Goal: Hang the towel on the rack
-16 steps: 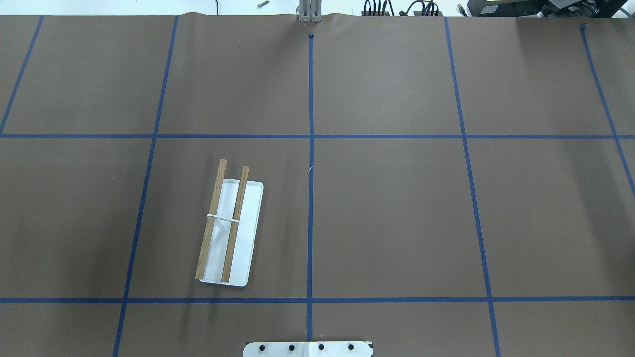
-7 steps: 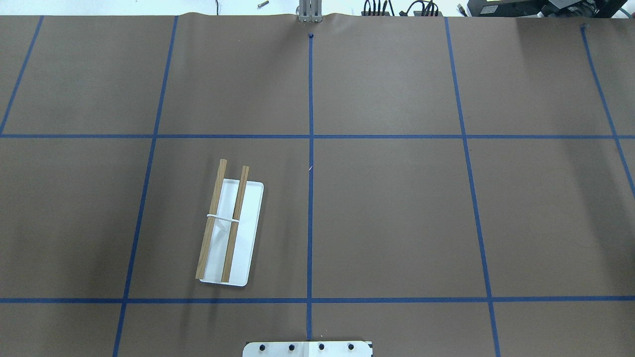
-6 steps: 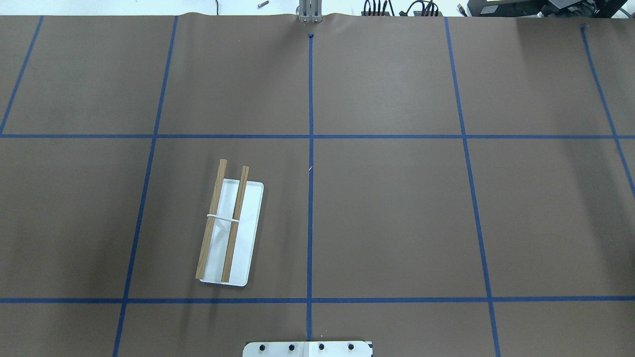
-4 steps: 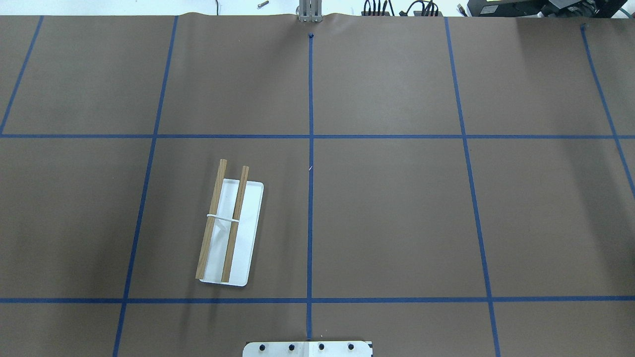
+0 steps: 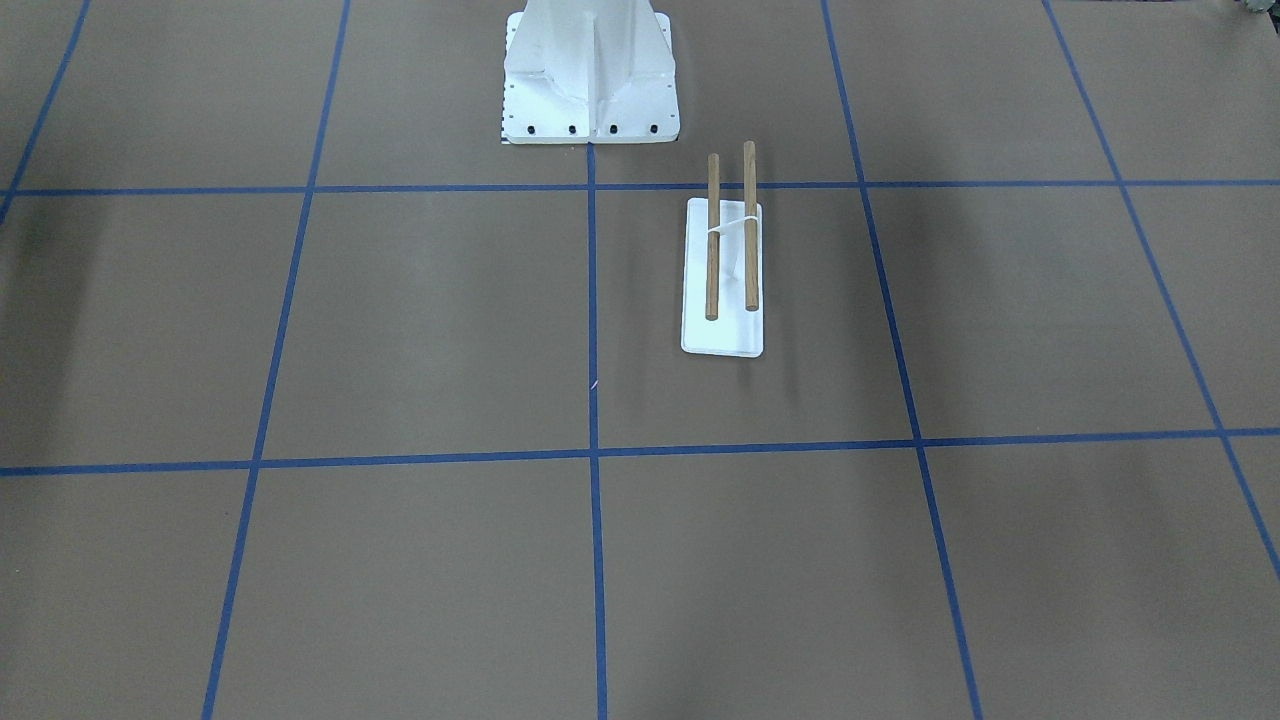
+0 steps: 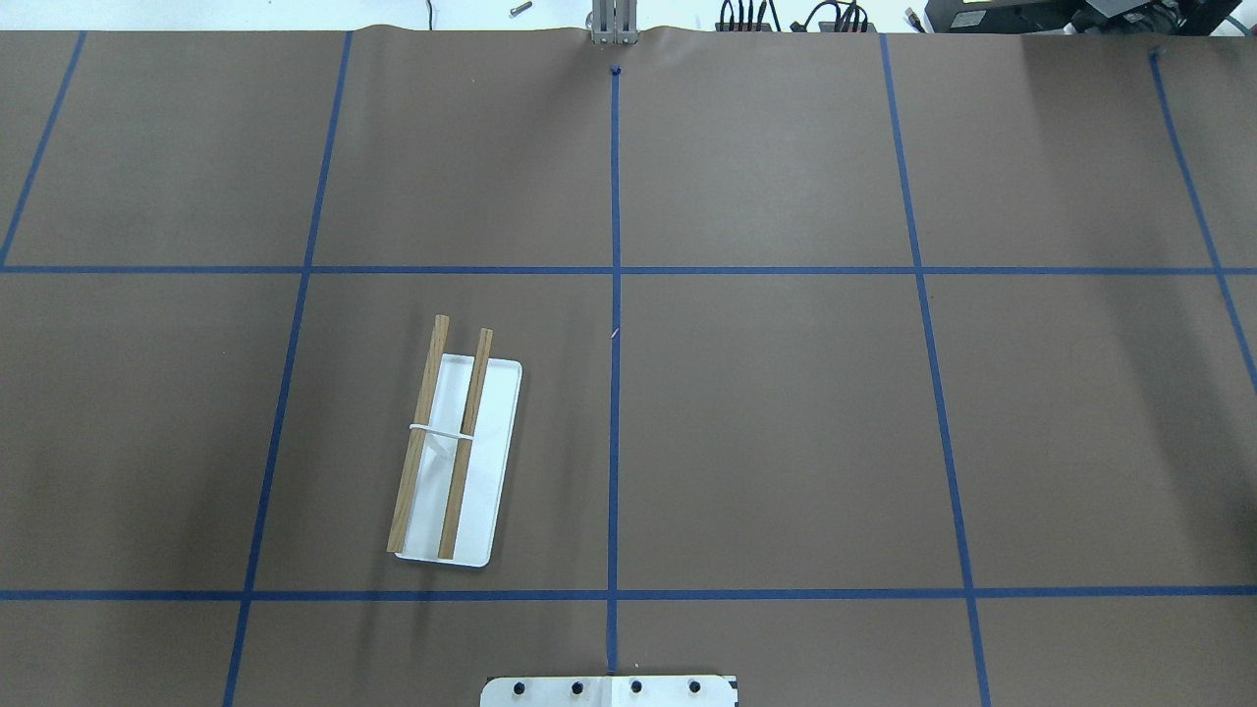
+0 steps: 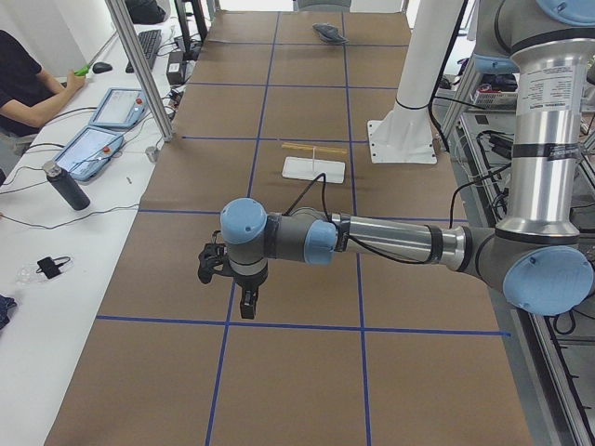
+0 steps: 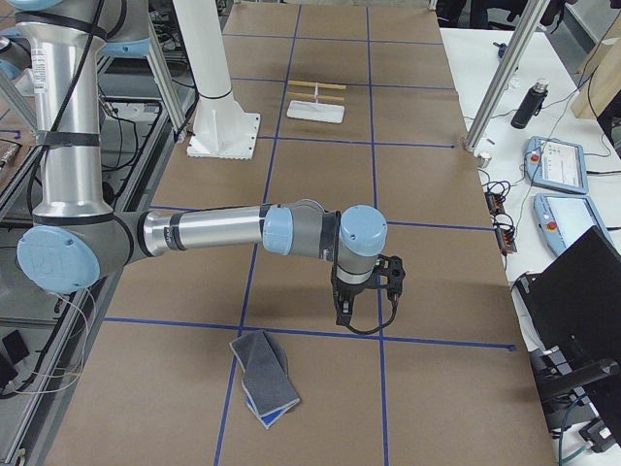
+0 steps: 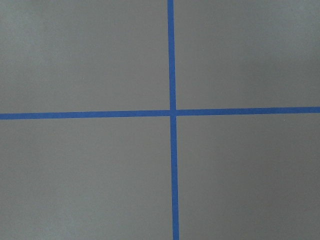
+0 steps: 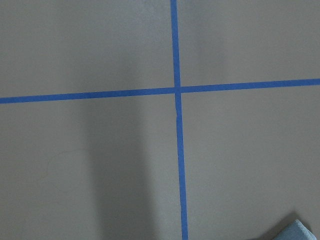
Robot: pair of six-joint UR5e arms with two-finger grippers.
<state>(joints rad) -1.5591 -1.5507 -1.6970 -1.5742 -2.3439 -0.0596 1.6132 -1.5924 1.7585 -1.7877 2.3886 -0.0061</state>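
Note:
The rack [image 6: 454,460] stands on the brown table left of centre, a white base with two wooden rods; it also shows in the front view [image 5: 723,262], the left side view [image 7: 313,163] and the right side view [image 8: 316,103]. The towel [image 8: 264,377] [image 7: 330,33] lies folded, dark grey side up with a blue edge, at the table's right end, far from the rack. Its corner shows in the right wrist view [image 10: 298,230]. My right gripper [image 8: 342,313] hangs over the table just beyond the towel. My left gripper [image 7: 247,307] hangs over the table's left end. I cannot tell whether either is open.
The white bolted pedestal mount [image 5: 590,70] stands in front of the rack, to its right. A side bench with tablets [image 7: 91,149] and a bottle [image 7: 67,186] runs along the far edge, with a metal post [image 7: 139,70] and a seated person [image 7: 28,79].

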